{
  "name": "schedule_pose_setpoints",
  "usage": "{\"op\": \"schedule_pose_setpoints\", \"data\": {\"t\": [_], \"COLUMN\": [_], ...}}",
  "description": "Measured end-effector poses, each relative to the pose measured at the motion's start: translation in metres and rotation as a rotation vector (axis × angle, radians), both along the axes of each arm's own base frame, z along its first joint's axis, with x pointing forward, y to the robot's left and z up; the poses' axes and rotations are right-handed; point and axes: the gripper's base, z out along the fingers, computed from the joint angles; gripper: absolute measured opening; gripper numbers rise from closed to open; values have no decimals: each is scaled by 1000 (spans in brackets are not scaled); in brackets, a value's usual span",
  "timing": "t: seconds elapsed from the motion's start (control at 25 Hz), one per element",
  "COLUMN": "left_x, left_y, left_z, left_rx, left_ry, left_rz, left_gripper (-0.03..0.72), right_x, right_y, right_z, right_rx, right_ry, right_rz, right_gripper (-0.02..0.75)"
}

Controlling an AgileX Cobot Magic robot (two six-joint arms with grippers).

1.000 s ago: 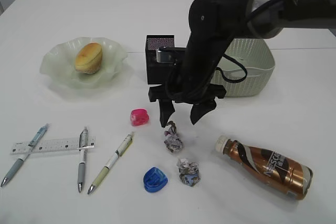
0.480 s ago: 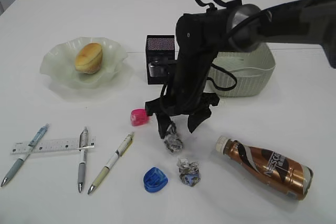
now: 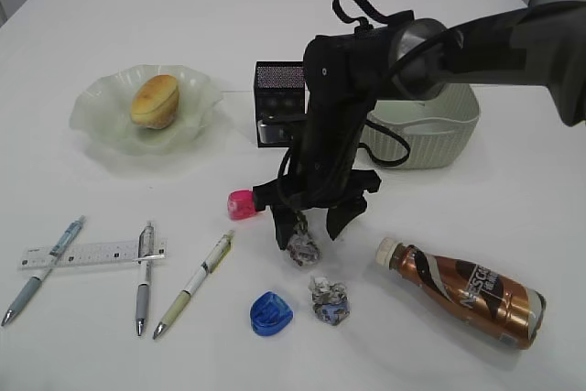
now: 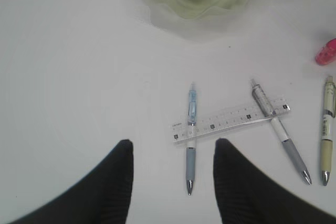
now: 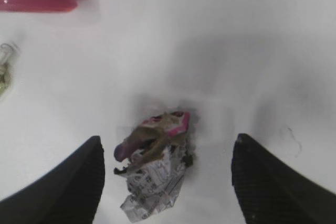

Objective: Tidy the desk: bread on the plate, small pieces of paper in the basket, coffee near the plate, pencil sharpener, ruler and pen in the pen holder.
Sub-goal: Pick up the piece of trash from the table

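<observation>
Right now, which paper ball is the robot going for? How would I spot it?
Find the black arm's open right gripper mid-desk. The paper ball sits on the desk between its fingers, below the pink sharpener. The other ball lies nearer the front edge, beside the blue sharpener.

Bare white desk (image 3: 513, 199) lies open right of the black right gripper (image 3: 309, 228), whose fingers straddle a crumpled printed paper wad (image 3: 302, 249). A pink plastic sharpener (image 3: 243, 204) crowds its left side; a second paper wad (image 3: 329, 301) and a blue sharpener (image 3: 270, 313) block the front.
</observation>
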Motion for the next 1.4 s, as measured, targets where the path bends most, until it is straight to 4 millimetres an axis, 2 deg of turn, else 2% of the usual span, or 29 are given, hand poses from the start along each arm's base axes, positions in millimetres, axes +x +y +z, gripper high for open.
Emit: {"op": "schedule_pose_setpoints", "data": {"t": [1.4], "left_x": [0], "left_y": [0], "left_z": [0], "left_rx": [0], "left_ry": [0], "left_rz": [0], "left_gripper": [361], "right_x": [1], "right_y": [1], "right_z": [-2], "right_rx": [7], "right_ry": [-5], "right_rz": [-4], "right_gripper": [580]}}
